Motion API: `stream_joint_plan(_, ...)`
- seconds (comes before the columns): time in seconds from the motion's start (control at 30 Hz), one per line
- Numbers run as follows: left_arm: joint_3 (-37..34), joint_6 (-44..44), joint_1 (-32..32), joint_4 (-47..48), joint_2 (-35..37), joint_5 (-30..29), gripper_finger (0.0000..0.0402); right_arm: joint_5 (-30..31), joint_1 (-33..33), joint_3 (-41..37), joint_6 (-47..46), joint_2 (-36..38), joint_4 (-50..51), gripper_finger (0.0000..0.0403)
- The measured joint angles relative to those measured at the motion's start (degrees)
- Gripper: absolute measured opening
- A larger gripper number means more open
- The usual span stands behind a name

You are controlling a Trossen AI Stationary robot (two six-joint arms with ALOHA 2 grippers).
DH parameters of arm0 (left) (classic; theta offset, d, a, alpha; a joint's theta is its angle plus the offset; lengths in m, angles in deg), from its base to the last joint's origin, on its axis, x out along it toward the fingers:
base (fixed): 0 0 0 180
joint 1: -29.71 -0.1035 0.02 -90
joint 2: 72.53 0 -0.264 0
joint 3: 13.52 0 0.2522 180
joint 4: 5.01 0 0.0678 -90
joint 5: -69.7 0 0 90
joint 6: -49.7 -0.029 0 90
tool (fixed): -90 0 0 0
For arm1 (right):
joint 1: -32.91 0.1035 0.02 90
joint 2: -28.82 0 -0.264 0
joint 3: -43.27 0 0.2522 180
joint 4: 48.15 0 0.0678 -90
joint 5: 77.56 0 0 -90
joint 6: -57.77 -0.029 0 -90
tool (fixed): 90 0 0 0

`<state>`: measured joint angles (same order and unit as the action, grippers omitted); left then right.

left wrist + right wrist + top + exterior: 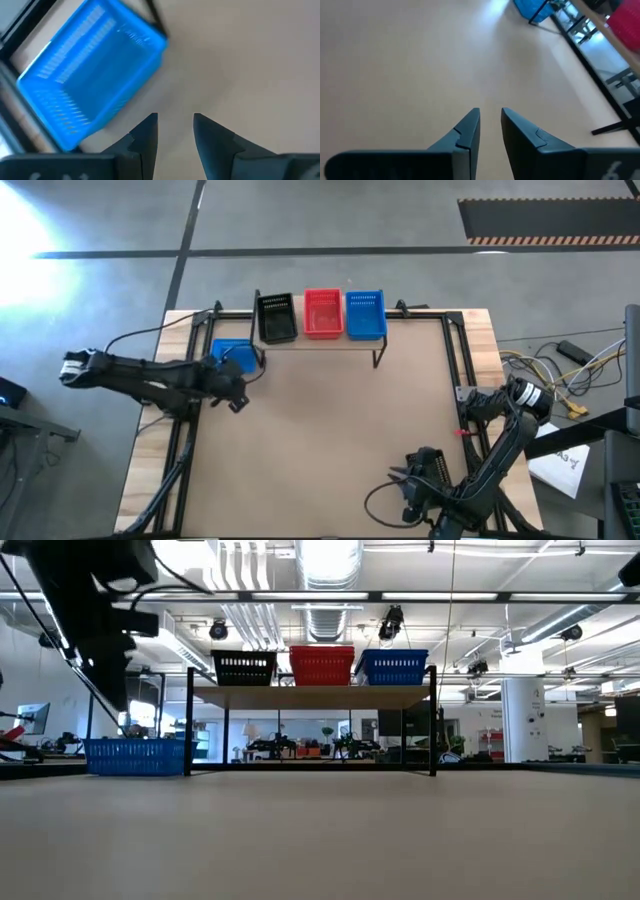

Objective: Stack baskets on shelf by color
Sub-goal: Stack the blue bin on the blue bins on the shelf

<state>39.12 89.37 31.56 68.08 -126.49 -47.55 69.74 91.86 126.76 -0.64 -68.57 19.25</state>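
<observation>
From above, your left gripper (pixel 236 402) hangs empty beside the loose blue basket (pixel 232 354) on the tabletop, left of the shelf (pixel 330 342). The basket's long axis runs across the table, parallel to the shelf.

Low view: black stack (pixel 244 668), red stack (pixel 321 665) and blue stack (pixel 394 666) sit on the shelf; the loose basket is upright, mouth up.

Left wrist: fingers (pixel 145 132) parted, gripping nothing. Come in off-centre and you'll likely shove the basket against the frame.

Right wrist: your right gripper (pixel 490 127) waits near the front edge, fingers slightly apart, empty.
</observation>
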Motion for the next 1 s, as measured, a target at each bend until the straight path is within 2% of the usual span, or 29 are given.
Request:
stream_joint_plan(0.23,-0.67,-12.94,-14.65,-1.25,-5.56,3.14,0.0114,2.79,-0.10,0.00,0.19,0.20,0.03,0.0069)
stream_joint_plan(0.4,-0.75,-17.77,-21.43,-3.69,-10.75,8.89,0.0156,2.75,-0.09,0.00,-0.58,0.20,-0.06,0.0074)
stream_joint_plan(0.6,-0.37,-18.54,-23.54,-3.90,-17.09,9.82,0.0193,2.75,-0.10,0.00,-0.54,0.20,-0.12,0.0071)
stream_joint_plan(0.77,1.25,-16.09,-22.87,-1.90,-19.53,9.81,0.0193,2.75,-0.10,0.00,-0.53,0.20,-0.10,0.0066)
stream_joint_plan(0.93,4.30,-16.02,-20.74,2.28,-18.98,9.63,0.0182,2.74,-0.10,0.00,-0.53,0.20,-0.12,0.0069)
stream_joint_plan(1.0,5.22,-17.05,-19.75,3.34,-18.38,7.76,0.0177,2.75,-0.10,0.00,-0.53,0.20,-0.12,0.0071)
